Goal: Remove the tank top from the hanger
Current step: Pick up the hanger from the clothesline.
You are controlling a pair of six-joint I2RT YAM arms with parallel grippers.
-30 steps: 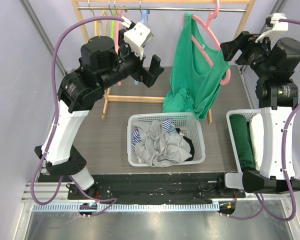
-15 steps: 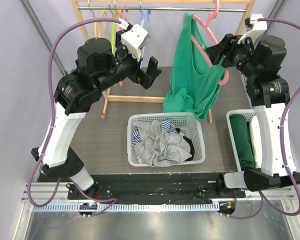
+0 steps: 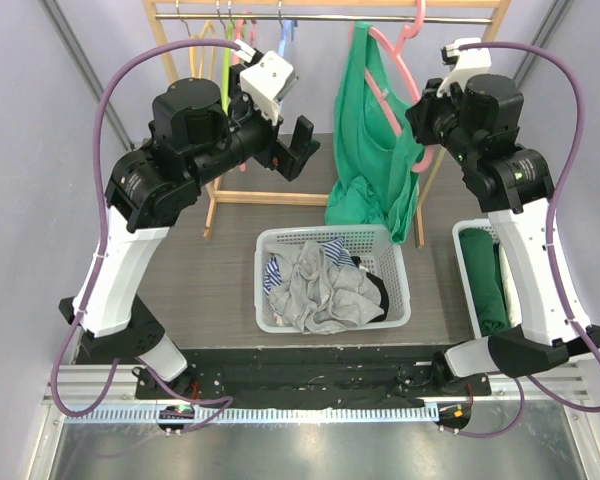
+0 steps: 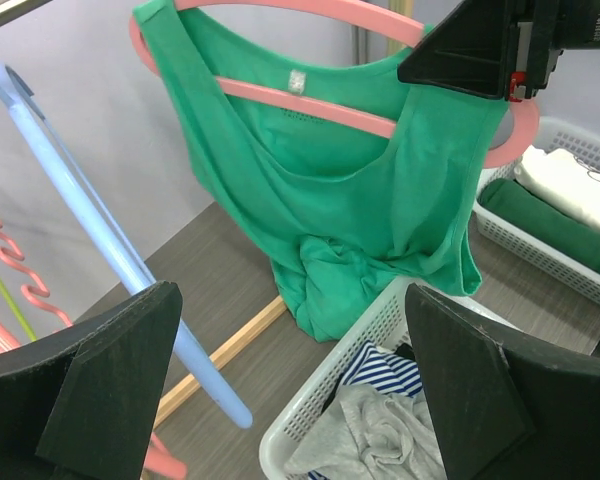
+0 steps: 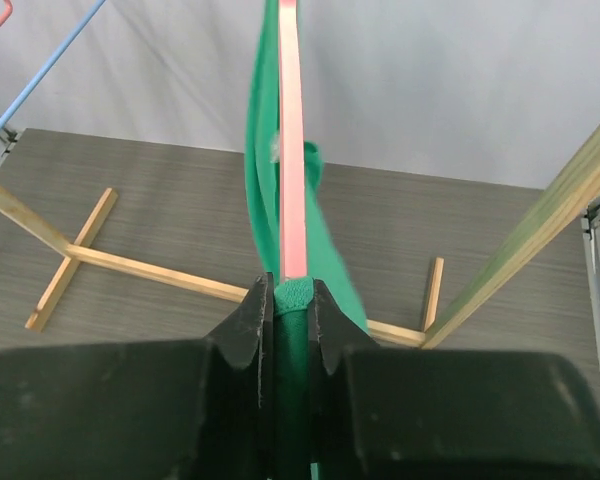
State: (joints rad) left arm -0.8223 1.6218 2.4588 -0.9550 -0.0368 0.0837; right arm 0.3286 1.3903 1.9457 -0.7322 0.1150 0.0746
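A green tank top (image 3: 368, 165) hangs on a pink hanger (image 3: 388, 85) from the metal rail, its bottom bunched up over the basket's far rim. My right gripper (image 3: 422, 112) is at the hanger's right shoulder. In the right wrist view its jaws (image 5: 292, 300) are shut on the tank top's strap (image 5: 292, 292) where it wraps the pink hanger arm (image 5: 292, 150). My left gripper (image 3: 292, 150) stands wide open to the left of the garment, touching nothing. In the left wrist view the tank top (image 4: 350, 210) and hanger (image 4: 310, 98) lie ahead of the open left gripper (image 4: 290, 300).
A white basket (image 3: 280, 240) of mixed clothes sits below the tank top. A second bin (image 3: 464, 228) at the right holds folded green and white items. The wooden rack (image 3: 320, 10) carries other hangers, among them a blue hanger (image 4: 90, 240) near my left fingers.
My right gripper moved left onto the hanger's shoulder and closed on the strap. The hanger and tank top swung left and turned more edge-on. The left arm barely shifted.
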